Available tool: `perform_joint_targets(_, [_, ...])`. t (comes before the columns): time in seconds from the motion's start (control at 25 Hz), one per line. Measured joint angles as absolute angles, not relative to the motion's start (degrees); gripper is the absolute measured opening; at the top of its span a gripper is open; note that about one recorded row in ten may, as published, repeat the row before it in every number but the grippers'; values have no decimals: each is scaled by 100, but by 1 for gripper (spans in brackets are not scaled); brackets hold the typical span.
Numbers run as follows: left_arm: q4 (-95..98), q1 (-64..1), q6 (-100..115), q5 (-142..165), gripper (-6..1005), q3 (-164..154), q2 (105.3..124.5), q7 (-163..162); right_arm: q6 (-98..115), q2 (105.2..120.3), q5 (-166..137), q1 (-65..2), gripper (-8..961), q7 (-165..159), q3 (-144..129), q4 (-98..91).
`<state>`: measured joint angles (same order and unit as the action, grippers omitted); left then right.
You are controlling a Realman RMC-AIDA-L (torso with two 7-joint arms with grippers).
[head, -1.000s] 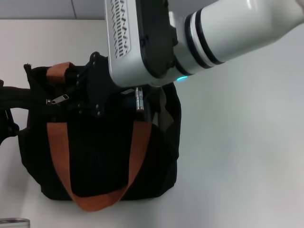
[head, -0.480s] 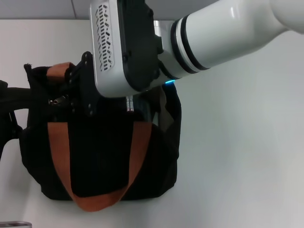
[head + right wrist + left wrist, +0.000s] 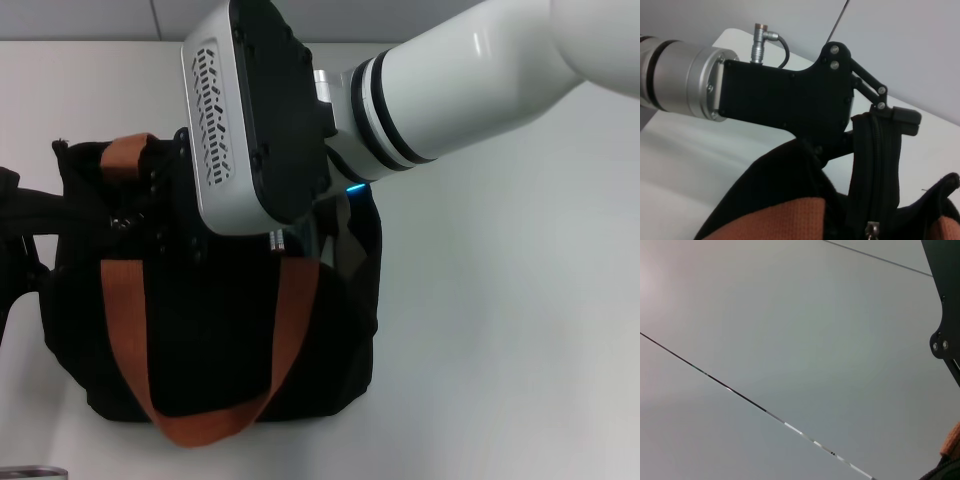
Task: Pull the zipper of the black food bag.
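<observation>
Now the right pincer (image 3: 150, 205) hovers over the black food bag (image 3: 215, 330) on the counter (image 3: 500, 330); its opening can't be judged. Left pincer (image 3: 890, 117) clamps the bag's end. Missing the zipper (image 3: 870, 228) risks snagging fabric.

Head camera looking steeply down on the boxy black fabric bag (image 3: 215, 330) with orange-brown straps, right wrist camera close above that bag's zip track (image 3: 875, 170), facing the left gripper (image 3: 897, 120), left wrist camera aimed away at pale blank surface.
</observation>
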<state>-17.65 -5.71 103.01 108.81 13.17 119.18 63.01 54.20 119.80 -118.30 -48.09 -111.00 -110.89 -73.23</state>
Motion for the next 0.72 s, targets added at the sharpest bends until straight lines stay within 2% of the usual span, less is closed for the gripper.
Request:
perform_joint_targets(0.44, [-1769, -571, 10340, 10881, 14, 1262, 11918, 6292, 5063, 11987, -11787, -4810, 233, -11194, -11167, -7301])
perform_joint_targets(0.72, [-1753, -607, 10336, 10881, 13, 1243, 11918, 6273, 5022, 11988, -11786, -4812, 190, -11199, -11181, -7295])
